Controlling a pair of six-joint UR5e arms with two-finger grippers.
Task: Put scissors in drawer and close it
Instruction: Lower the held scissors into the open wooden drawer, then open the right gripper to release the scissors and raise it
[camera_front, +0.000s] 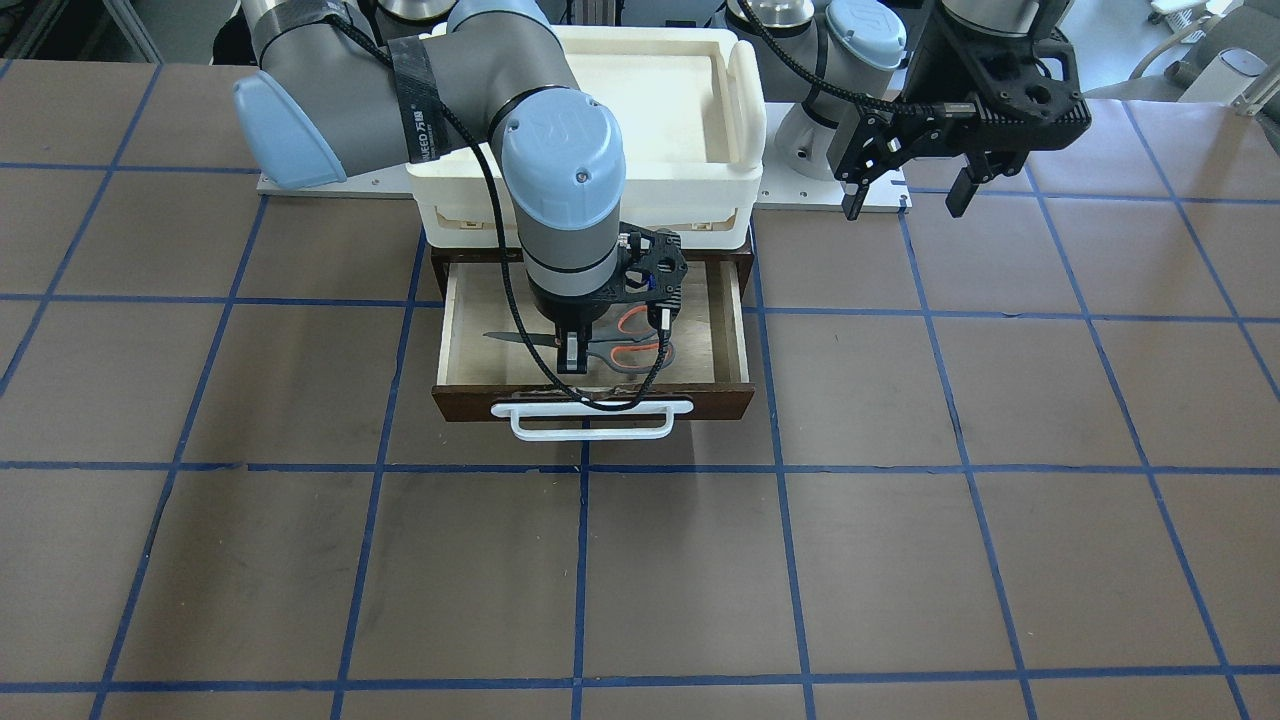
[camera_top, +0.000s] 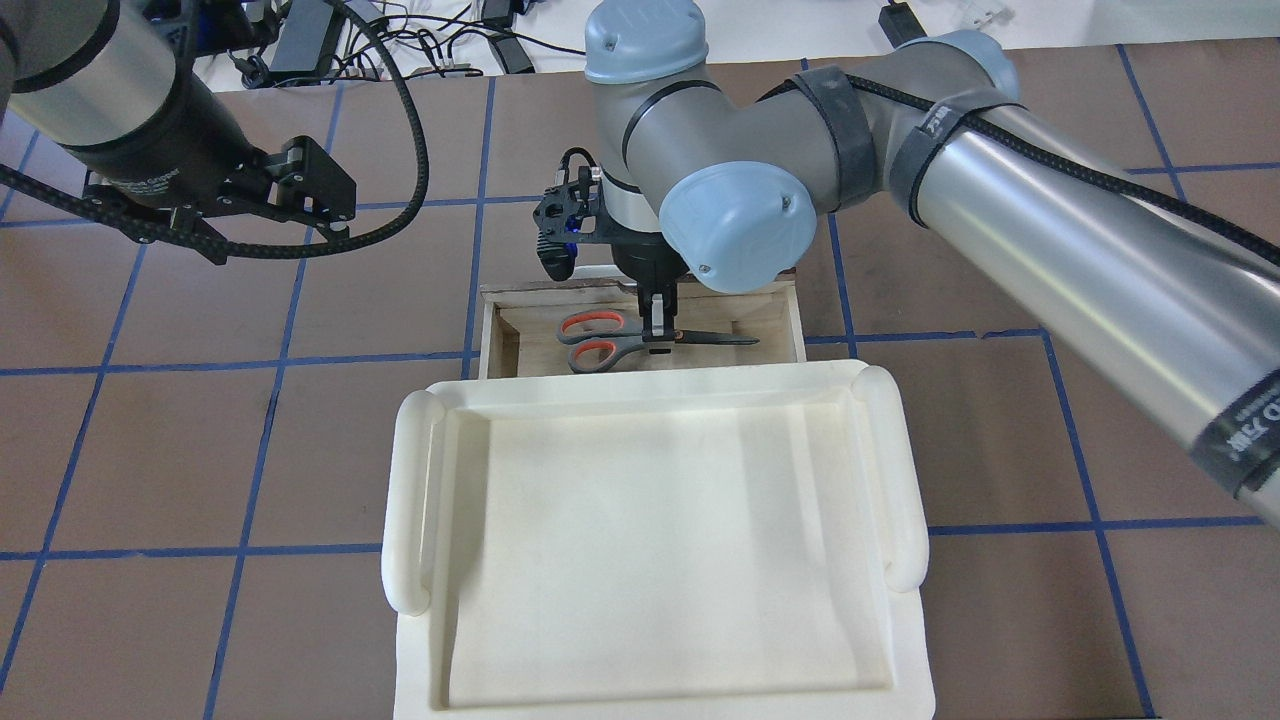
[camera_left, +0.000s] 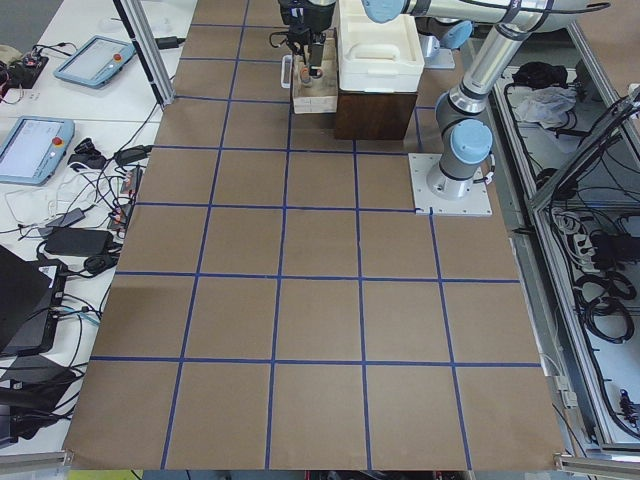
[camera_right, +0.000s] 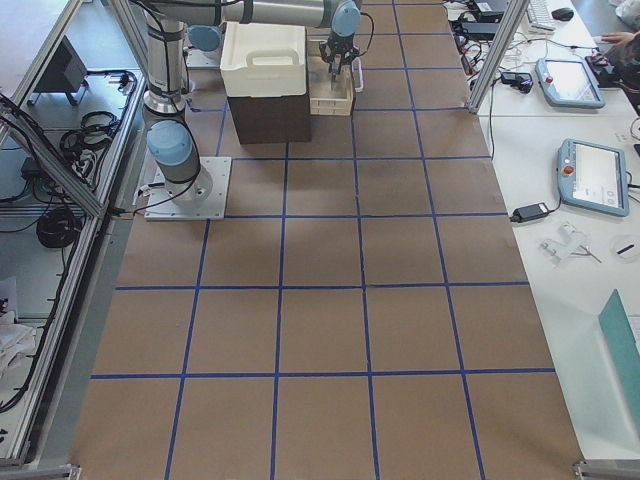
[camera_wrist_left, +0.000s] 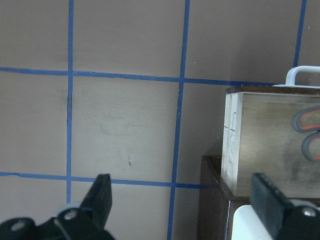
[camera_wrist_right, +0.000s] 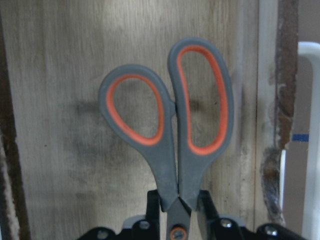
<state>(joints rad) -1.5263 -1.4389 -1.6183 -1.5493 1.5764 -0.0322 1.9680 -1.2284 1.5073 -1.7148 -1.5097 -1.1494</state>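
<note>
Both jaws of the right gripper (camera_top: 657, 338) pinch the scissors (camera_wrist_right: 167, 170) at the pivot, low inside the open drawer (camera_front: 700, 400). Best release only once they lie flat, then rise straight up; the left gripper (camera_front: 905, 208) hangs wide, empty.

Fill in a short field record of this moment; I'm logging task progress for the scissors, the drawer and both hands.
scissors: inside the drawer, gripped near the pivot
drawer: pulled open, white handle facing away from the robot
right hand: shut on the scissors, lowered into the drawer
left hand: open, empty, above the table beside the drawer
white bin: on top, above the drawer
left to do: release scissors, close drawer
</note>
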